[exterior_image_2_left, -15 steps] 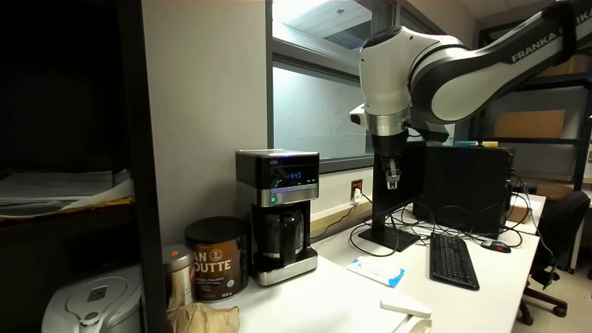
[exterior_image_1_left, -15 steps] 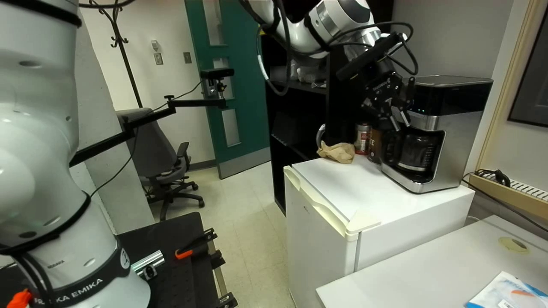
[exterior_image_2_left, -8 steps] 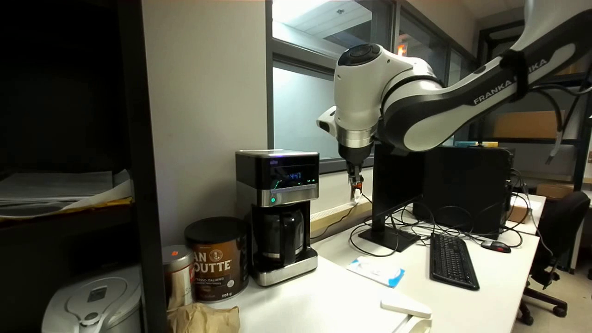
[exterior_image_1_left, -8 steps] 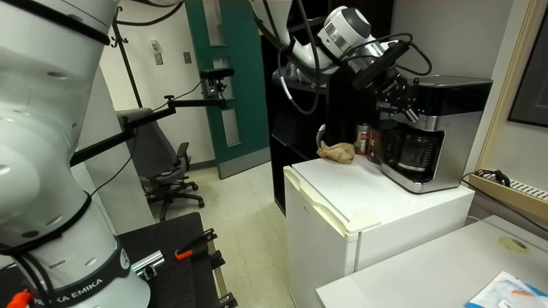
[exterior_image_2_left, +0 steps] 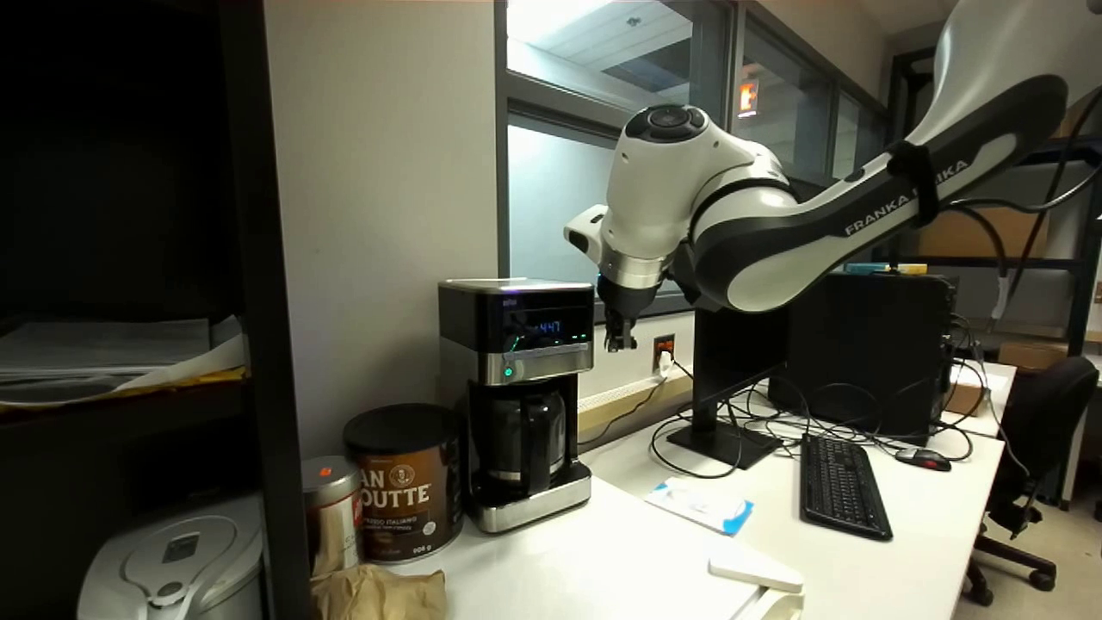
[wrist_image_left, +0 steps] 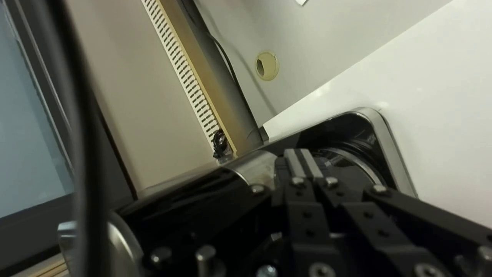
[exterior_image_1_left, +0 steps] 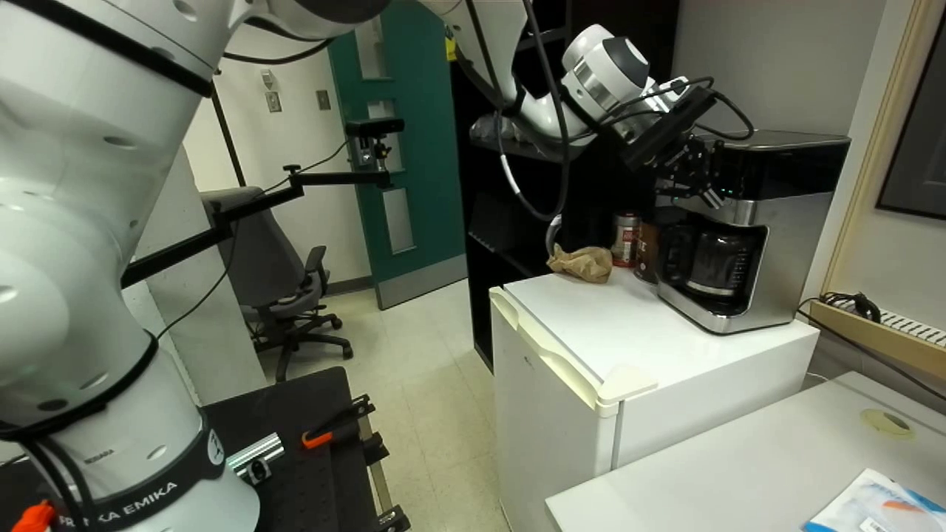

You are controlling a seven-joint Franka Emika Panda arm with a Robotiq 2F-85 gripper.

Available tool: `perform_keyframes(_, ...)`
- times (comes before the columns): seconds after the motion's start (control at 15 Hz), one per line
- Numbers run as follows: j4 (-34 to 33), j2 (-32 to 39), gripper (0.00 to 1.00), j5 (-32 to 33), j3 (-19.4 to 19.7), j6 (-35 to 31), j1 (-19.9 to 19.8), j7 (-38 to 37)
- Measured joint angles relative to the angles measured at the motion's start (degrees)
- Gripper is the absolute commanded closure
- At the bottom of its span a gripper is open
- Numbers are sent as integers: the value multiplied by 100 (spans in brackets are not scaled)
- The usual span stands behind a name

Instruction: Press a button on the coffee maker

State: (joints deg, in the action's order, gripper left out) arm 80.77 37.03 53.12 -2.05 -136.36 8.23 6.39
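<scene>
The coffee maker, black with a silver band and sides, stands on the fridge top in both exterior views [exterior_image_1_left: 798, 251] [exterior_image_2_left: 471, 319]. A green-lit button [exterior_image_2_left: 508, 372] glows on its band, below a lit display [exterior_image_2_left: 549, 327]. Its dark glass carafe [exterior_image_1_left: 720, 262] sits in the lower front. My gripper [exterior_image_1_left: 712, 198] is at the height of the band, by the front panel; it also shows in an exterior view [exterior_image_2_left: 622, 346] right of the machine. In the wrist view the gripper [wrist_image_left: 303, 163] is shut and empty, its fingertips over the band and carafe. I cannot tell whether they touch.
The white fridge [exterior_image_1_left: 562, 414] bears the machine. A brown coffee can [exterior_image_2_left: 405, 491], a small tin [exterior_image_2_left: 331, 517] and a crumpled paper bag [exterior_image_1_left: 582, 264] stand beside it. A black shelf [exterior_image_1_left: 510, 222] is behind. A monitor [exterior_image_2_left: 745, 344] and keyboard [exterior_image_2_left: 844, 486] are on the desk.
My gripper has moved down and closer to the coffee maker, leftward in an exterior view. Its fingers showed apart a second ago and are now together. The coffee maker has not moved.
</scene>
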Motion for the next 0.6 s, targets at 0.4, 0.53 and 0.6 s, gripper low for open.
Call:
perform_keyframes(0.4, -69, 182, 100, 0, 122, -705, -26, 6)
perform_keyframes(0.53, -102, 221, 100, 0, 181, -878, -31, 6)
perform_keyframes(0.6, -128, 240, 100, 0, 207, -941, -34, 6)
